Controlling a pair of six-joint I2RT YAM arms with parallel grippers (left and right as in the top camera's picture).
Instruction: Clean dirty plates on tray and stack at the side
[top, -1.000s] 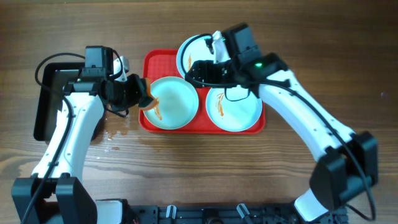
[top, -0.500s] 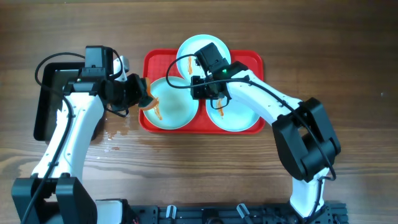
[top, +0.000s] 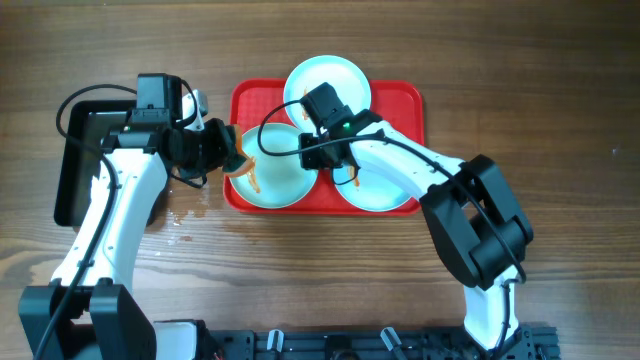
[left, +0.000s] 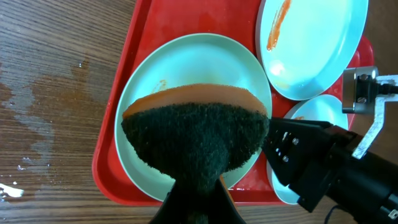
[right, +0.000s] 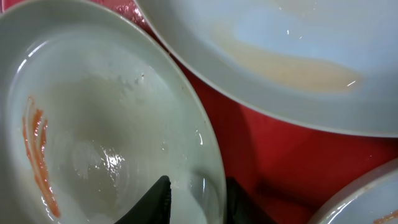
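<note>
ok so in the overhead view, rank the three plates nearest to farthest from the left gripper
1. left plate, at the tray's left end, right beside the left gripper with its sponge
2. back plate, at the tray's far edge
3. right plate, at the tray's right end

Orange-smeared white plates (top: 328, 74), red tray (top: 402, 100)

Brown wooden table (top: 560, 100), seemingly wet patch (top: 184, 214)

tray (top: 405, 100): red, flat | plates (top: 327, 75): three, white, orange smears, on tray
</note>
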